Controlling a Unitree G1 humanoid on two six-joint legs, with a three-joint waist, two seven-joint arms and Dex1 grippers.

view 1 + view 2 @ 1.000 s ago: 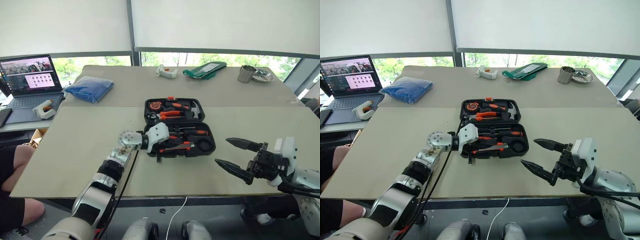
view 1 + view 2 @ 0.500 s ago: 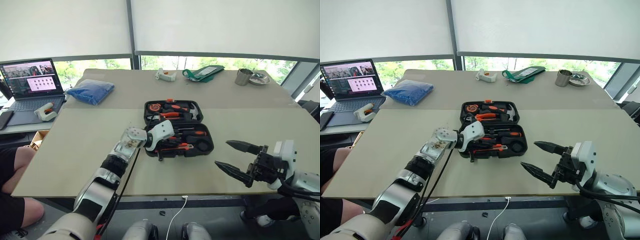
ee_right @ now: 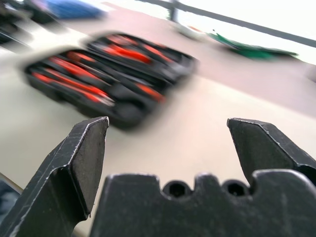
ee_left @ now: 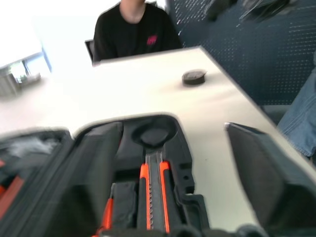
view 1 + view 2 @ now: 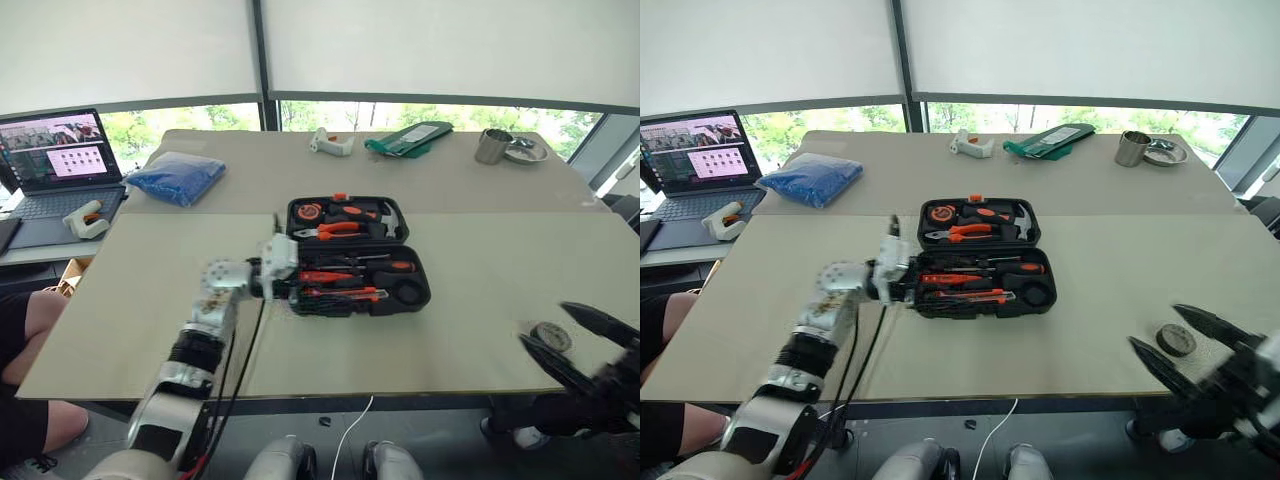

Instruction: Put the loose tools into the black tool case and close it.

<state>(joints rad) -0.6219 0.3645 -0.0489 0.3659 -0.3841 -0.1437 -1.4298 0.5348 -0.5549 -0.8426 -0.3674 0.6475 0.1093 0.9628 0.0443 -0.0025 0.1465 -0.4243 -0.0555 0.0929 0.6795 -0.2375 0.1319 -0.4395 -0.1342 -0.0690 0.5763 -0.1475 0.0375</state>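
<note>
We can read no brand or label anywhere; the open laptop (image 5: 62, 165) shows a lit screen w/ small pics, text too small to make out.

One black moulded-plastic clamshell tool case (image 5: 352, 262) lies open mid-table on the beige table (image 5: 130, 300), lid half lying flat on the far side. In the near half we count approx. three slim orange-and-black screwdrivers (image 5: 335, 277) side by side, plus an orange-black utility knife (image 4: 154, 190) in its recess (exact count is hard to settle). One small black tape roll (image 5: 1175, 339) sits loose on the table near the right front edge, well apart from the case.

Left gripper (image 5: 890, 262) is at the case's left end, fingers (image 4: 266, 173) spread wide, holding nothing. Right gripper (image 5: 1185, 345) hangs by the tape roll, jaws wide, empty.

Also: one blue bag (image 5: 180, 176), one metal cup (image 5: 491, 146), and a person in a black top at the table.
</note>
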